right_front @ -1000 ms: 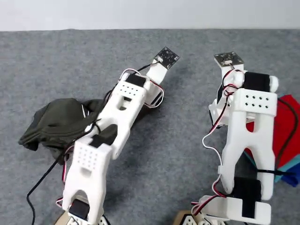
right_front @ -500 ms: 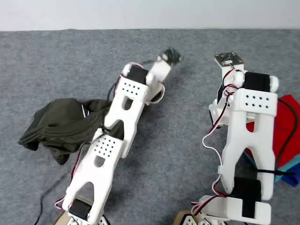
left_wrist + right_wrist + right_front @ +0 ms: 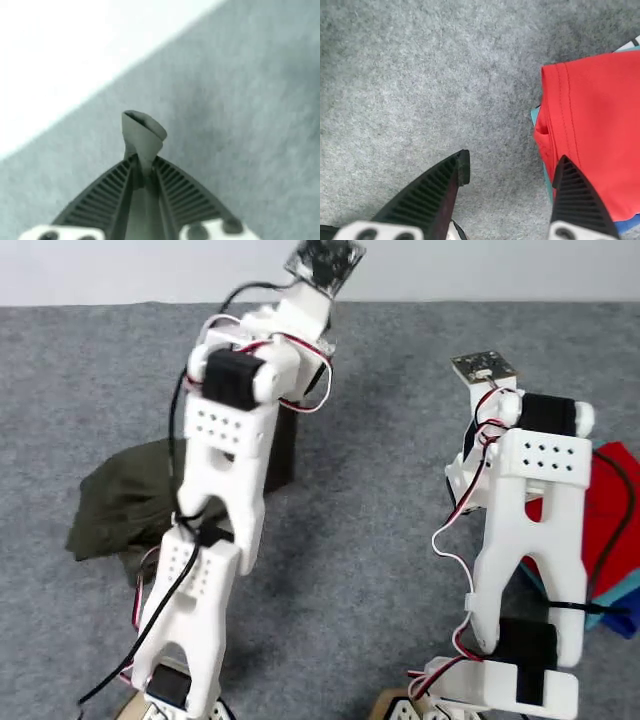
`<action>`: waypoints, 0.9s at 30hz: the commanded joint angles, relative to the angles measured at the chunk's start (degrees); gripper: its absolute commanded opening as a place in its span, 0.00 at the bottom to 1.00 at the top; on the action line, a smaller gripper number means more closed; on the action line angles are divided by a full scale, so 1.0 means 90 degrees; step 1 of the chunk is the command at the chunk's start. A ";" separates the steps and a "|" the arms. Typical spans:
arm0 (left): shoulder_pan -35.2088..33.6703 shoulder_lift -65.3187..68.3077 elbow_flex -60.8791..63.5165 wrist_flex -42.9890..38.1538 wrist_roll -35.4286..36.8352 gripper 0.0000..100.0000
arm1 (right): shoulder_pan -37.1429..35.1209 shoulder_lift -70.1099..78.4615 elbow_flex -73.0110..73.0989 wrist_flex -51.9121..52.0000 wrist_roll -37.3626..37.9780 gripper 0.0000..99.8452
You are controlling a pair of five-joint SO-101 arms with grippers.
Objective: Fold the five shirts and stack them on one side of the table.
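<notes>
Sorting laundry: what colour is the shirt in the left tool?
Dark olive shirt, best in high view.

White arms (image 3: 215, 490) carry black servos (image 3: 232, 380), seemingly red wiring (image 3: 484, 428).

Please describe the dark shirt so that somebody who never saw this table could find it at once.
On the grey table, look to the left arm's side, opposite the red shirt. There a dark olive shirt lies crumpled, one edge pinched in the left pincer. It is the only dark and unfolded garment; the red one lies flat and folded.
</notes>
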 commanded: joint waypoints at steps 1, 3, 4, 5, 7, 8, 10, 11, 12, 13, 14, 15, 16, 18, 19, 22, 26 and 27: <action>0.0322 -0.1426 -0.0288 0.0117 0.0039 0.00 | 0.0044 -0.0249 -0.0049 0.0249 0.0107 0.28; 0.0498 -0.1934 -0.0288 0.0117 0.0049 0.00 | 0.0034 -0.0249 -0.0049 0.0249 0.0107 0.28; 0.0557 -0.2188 -0.0288 0.0117 0.0059 0.00 | 0.0034 -0.0259 -0.0049 0.0249 0.0107 0.28; 0.0576 -0.2422 -0.0278 0.0117 0.0059 0.00 | 0.0024 -0.0269 -0.0049 0.0249 0.0107 0.28; 0.0547 -0.2842 -0.0278 0.0117 0.0068 0.00 | 0.0024 -0.0278 -0.0049 0.0249 0.0107 0.28; 0.0440 -0.3038 -0.0269 0.0127 0.0068 0.00 | 0.0015 -0.0278 -0.0049 0.0249 0.0107 0.28; 0.0088 -0.3438 -0.0073 0.0127 0.0068 0.00 | 0.0015 -0.0278 -0.0049 0.0249 0.0107 0.28; -0.0137 -0.3653 0.0142 0.0137 0.0068 0.00 | -0.0015 -0.0278 -0.0049 0.0249 0.0107 0.28; -0.0410 -0.3888 0.0444 0.0137 0.0068 0.00 | -0.0093 -0.0278 -0.0049 0.0249 0.0117 0.28; -0.0713 -0.4122 0.0816 0.0137 0.0059 0.00 | -0.0181 -0.0269 -0.0049 0.0249 0.0117 0.28; -0.0977 -0.4396 0.1206 0.0137 0.0039 0.00 | -0.0298 -0.0249 -0.0049 0.0249 0.0117 0.28; -0.1201 -0.4689 0.1626 0.0137 0.0029 0.00 | -0.0444 -0.0239 -0.0049 0.0239 0.0117 0.28; -0.1446 -0.5001 0.2076 0.0137 -0.0029 0.00 | -0.0611 -0.0230 -0.0049 0.0230 0.0117 0.28; -0.1856 -0.5705 0.3043 0.0137 -0.0391 0.00 | -0.0962 -0.0230 -0.0049 0.0181 0.0117 0.28; -0.2022 -0.6105 0.3590 0.0137 -0.0606 0.00 | -0.1148 -0.0230 -0.0049 0.0112 0.0107 0.28; -0.2549 -0.7287 0.5368 0.0137 -0.1211 0.00 | -0.1646 -0.0230 -0.0049 -0.0083 0.0078 0.28; -0.3458 -0.8742 0.7712 0.0127 -0.2022 0.00 | -0.2330 -0.0220 -0.0049 -0.0337 0.0068 0.28; -0.3761 -0.9035 0.8210 0.0117 -0.2227 0.00 | -0.2476 -0.0220 -0.0049 -0.0415 0.0068 0.28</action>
